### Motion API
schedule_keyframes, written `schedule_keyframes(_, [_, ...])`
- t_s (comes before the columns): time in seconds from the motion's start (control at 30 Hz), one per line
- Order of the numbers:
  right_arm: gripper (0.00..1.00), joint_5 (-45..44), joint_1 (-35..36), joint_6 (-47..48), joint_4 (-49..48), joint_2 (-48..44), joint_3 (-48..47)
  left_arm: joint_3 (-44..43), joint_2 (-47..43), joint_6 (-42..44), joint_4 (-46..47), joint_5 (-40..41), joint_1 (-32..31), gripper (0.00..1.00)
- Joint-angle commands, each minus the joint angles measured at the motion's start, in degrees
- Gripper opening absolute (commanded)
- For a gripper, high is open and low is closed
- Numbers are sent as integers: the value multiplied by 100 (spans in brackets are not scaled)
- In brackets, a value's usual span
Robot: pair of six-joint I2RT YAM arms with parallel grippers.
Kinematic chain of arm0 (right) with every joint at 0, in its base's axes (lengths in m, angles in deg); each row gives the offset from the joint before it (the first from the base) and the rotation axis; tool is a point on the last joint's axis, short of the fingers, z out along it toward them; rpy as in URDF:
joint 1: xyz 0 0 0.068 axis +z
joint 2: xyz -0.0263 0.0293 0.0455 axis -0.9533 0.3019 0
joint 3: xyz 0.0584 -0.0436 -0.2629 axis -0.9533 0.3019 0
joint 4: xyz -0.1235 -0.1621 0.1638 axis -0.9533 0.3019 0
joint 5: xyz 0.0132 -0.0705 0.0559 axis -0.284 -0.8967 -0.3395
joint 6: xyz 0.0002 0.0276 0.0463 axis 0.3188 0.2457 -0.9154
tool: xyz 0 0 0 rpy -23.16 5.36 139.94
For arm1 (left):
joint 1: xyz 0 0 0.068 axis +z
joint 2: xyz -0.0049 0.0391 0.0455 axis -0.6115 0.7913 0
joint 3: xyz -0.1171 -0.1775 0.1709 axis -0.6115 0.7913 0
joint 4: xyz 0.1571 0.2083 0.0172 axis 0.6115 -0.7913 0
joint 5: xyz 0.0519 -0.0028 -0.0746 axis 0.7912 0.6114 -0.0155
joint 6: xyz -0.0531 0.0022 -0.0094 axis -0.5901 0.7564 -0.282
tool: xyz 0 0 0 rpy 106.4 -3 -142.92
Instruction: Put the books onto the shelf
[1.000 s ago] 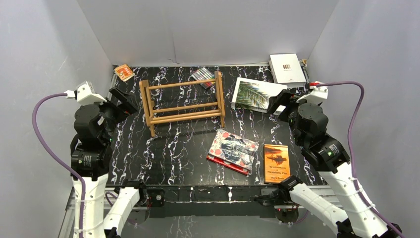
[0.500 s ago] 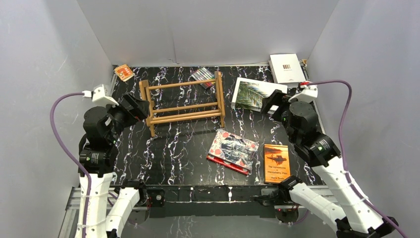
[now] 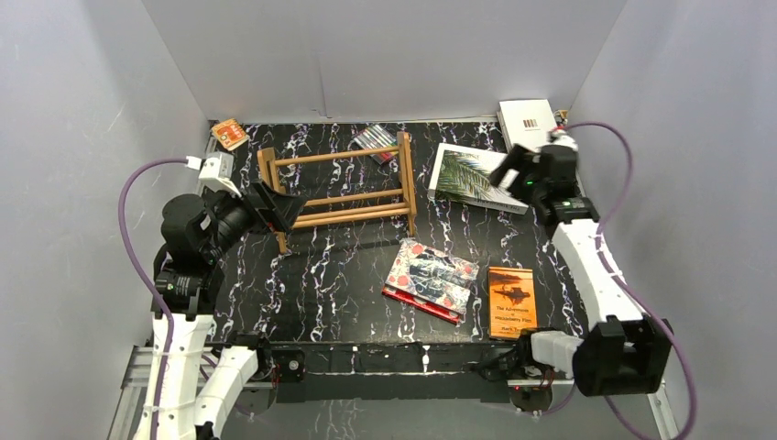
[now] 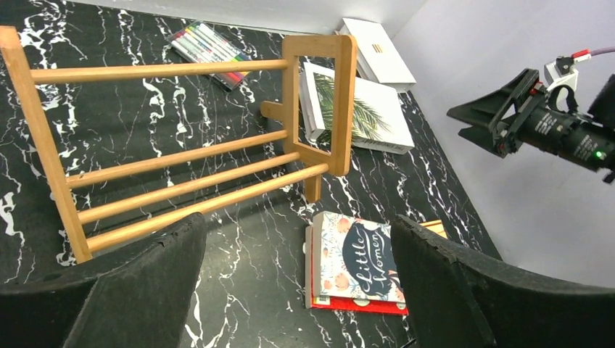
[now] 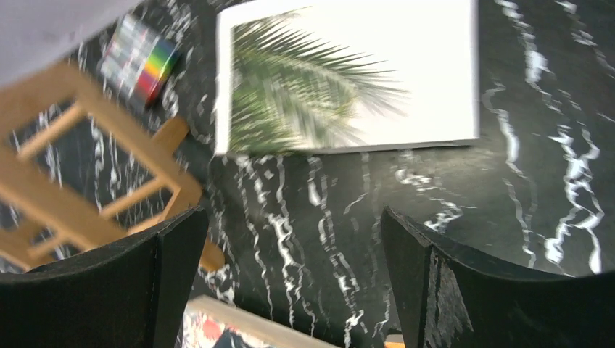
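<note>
The wooden shelf (image 3: pixel 339 188) (image 4: pixel 181 174) stands empty at the back middle. A palm-leaf book (image 3: pixel 467 172) (image 5: pixel 348 80) lies to its right, with a white barcode book (image 3: pixel 531 124) behind it. A dark blue patterned book (image 3: pixel 435 273) (image 4: pixel 362 264) rests on a red one (image 3: pixel 417 302) at the front middle. An orange book (image 3: pixel 510 301) lies beside them. My left gripper (image 3: pixel 277 207) (image 4: pixel 297 239) hangs open at the shelf's left end. My right gripper (image 3: pixel 509 172) (image 5: pixel 294 225) is open above the palm-leaf book's right edge. Neither holds anything.
A pack of markers (image 3: pixel 374 137) (image 5: pixel 141 61) lies behind the shelf. A small orange packet (image 3: pixel 229 134) sits in the back left corner. Grey walls close in the black marbled table (image 3: pixel 330 275) on three sides.
The left gripper swung right, up to the shelf's left post. The right arm came down, bringing its gripper lower by the palm-leaf book. No book has moved.
</note>
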Motion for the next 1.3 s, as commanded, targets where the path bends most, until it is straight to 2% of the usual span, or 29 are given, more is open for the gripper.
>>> schedule_keyframes(0.0, [98,1999,-1595,-749,-460,151,175,-29,23,102,102,-307,-73,95])
schedule_keyframes(0.17, [97,1917,-2519,-942,-413,178,551,-46,123,163,152,-473,-134,95])
schedule_keyframes(0.33, [97,1526,-2879,-879,-628,281,744,-86,289,159,313,-946,-207,95])
schedule_keyframes(0.43, [96,1670,-2947,-811,-861,706,691,-107,335,121,385,-1110,-241,95])
schedule_keyframes(0.57, [92,2392,-2998,-390,-1378,1583,418,-93,340,40,426,-1075,-251,95])
schedule_keyframes(0.73, [79,2875,-3067,136,-1101,2748,-364,-47,332,-128,485,-997,-268,96])
schedule_keyframes(0.93, [67,2941,-3067,425,-1168,3232,-556,-12,356,-128,522,-1034,-315,96])
schedule_keyframes(1.07, [65,2882,-3067,618,-1267,3389,-529,-12,440,-137,563,-1081,-322,96])
schedule_keyframes(1.27, [61,3293,-3067,752,-1598,3656,-528,-46,508,-167,618,-1134,-330,96])
